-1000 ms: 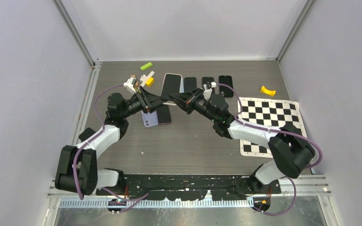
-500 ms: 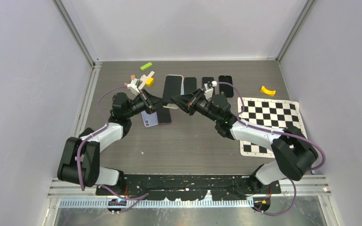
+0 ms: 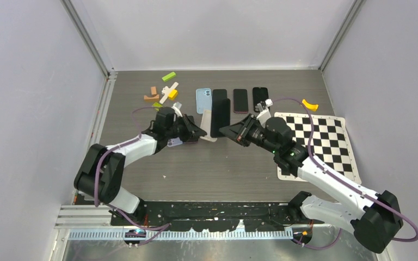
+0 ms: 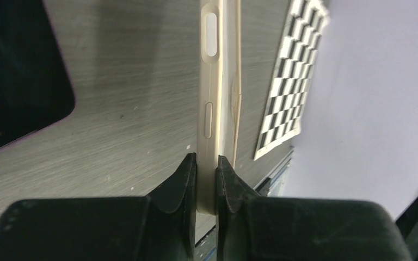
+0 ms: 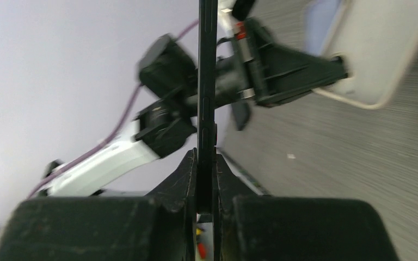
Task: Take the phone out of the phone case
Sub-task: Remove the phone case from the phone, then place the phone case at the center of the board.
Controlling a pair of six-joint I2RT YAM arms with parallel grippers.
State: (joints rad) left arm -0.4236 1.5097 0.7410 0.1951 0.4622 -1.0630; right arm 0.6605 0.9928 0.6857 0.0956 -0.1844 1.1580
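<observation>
At mid tabletop the phone case, in the left tool, stands just left of the phone, in the right tool. Other phones lie in a row behind them. A mat lies to the right, and blocks at the far left.

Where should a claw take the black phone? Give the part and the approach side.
Pinch the black phone across its two broad faces near one end, coming in from its long side edge, as the right claw does now. Edge-on it is a thin flat slab, so those faces are parallel.
</observation>
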